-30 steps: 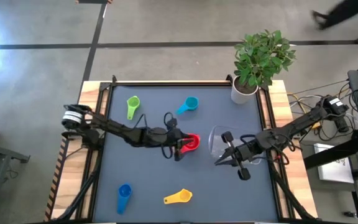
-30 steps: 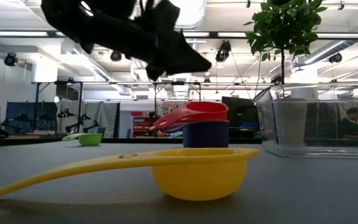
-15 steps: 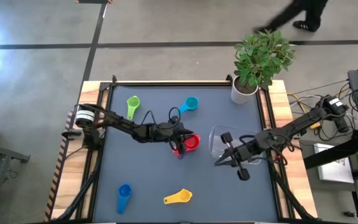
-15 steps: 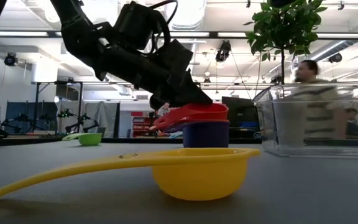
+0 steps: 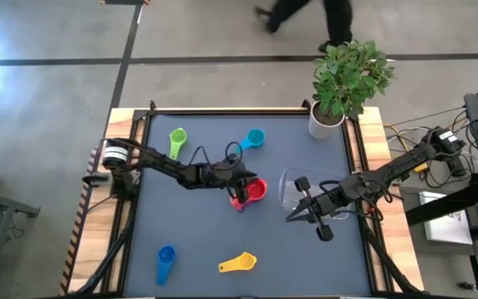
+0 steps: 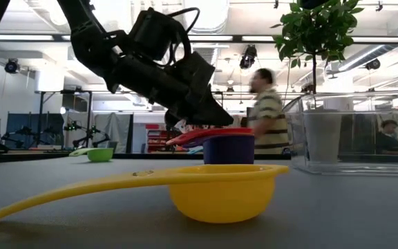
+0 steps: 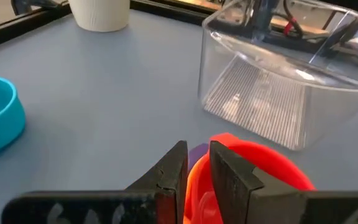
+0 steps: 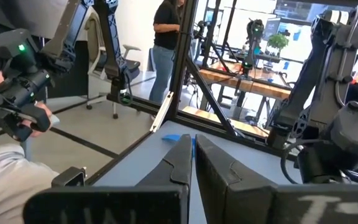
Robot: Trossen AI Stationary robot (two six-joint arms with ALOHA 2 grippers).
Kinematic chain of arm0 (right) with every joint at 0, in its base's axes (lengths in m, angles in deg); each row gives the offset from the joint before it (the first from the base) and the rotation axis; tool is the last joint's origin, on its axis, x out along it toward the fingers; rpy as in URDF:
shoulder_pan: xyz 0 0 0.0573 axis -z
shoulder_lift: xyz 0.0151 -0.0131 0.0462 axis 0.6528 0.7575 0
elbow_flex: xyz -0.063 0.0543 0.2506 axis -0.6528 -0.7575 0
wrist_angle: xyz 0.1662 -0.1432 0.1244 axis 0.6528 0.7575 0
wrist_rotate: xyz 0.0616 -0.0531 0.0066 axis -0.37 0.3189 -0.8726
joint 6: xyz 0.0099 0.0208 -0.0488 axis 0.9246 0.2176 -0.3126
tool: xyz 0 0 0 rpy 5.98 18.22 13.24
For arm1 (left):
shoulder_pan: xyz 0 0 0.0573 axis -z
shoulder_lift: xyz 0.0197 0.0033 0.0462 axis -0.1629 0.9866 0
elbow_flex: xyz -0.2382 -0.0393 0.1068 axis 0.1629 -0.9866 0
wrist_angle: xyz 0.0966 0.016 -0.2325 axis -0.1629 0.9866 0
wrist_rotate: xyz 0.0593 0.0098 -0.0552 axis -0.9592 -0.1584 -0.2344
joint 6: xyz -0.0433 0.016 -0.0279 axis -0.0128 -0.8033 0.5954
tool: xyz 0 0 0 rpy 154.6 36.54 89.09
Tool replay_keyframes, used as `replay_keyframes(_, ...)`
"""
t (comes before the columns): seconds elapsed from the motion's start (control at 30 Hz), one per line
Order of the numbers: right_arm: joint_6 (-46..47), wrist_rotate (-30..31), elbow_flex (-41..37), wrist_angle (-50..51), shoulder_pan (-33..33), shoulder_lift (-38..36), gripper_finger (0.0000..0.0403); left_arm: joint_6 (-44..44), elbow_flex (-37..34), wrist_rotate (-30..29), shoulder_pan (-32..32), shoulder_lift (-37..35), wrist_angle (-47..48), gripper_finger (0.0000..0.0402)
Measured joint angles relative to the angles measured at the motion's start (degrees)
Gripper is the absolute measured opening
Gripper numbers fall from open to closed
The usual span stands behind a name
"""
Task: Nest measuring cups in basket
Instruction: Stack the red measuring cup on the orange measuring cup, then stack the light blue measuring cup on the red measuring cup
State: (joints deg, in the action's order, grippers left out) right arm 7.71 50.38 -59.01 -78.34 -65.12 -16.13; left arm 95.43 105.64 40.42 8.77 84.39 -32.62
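Note:
A red measuring cup [image 5: 256, 190] sits nested on top of a dark cup [image 6: 229, 149] near the table's middle. My left gripper [image 5: 240, 194] presses down on it. The clear basket [image 5: 309, 189] stands on its base to the right of the stack. My right gripper [image 5: 299, 209] is above the basket's near side, its fingers together. The green cup [image 5: 177, 140], light blue cup [image 5: 252, 139], blue cup [image 5: 166, 262] and yellow cup [image 5: 239, 264] lie apart on the mat. My left gripper presses on the red cup's rim with its two fingers [image 7: 174, 169], slanting down from the table's left. The cup's bowl [image 6: 220, 131] sits level in the dark cup below it, and the stack stands on the mat. My right gripper is shut and empty above the clear basket's near wall [image 5: 293, 208]. Nothing between the fingers shows in its wrist view [image 8: 193, 152].
A white plant pot [image 5: 325, 122] with a green plant stands at the far right corner. The table has raised black rails [image 5: 222, 110] around the dark mat. A person [image 6: 264, 111] walks past beyond the far edge.
My left gripper came down from above the stack onto the red cup's rim. The red cup has sunk deeper into the dark cup and now shows only as a flat rim. A person has walked across behind the table.

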Motion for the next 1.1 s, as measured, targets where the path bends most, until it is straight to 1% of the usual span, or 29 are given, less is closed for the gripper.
replay_keyframes(0.4,0.1,0.0,0.0,0.0,0.0,0.0,0.0008,0.2,0.0,0.4,-0.6,0.1,1.7,0.005)
replay_keyframes(0.63,0.2,0.0,0.0,0.1,0.0,0.0,0.0008,0.1,0.4,1.4,-0.9,-2.9,2.1,0.005)
replay_keyframes(0.73,0.3,0.0,0.0,0.5,0.0,0.0,0.0008,-0.3,0.4,2.1,-1.6,-5.5,4.7,0.005)
replay_keyframes(0.9,0.7,0.0,-0.1,1.8,0.0,0.0,0.0009,0.4,0.4,2.1,-3.7,-10.4,12.1,0.005)
replay_keyframes(1.1,0.7,0.0,-0.1,1.8,0.0,0.0,0.0009,0.1,0.4,2.1,-7.6,-13.8,18.3,0.005)
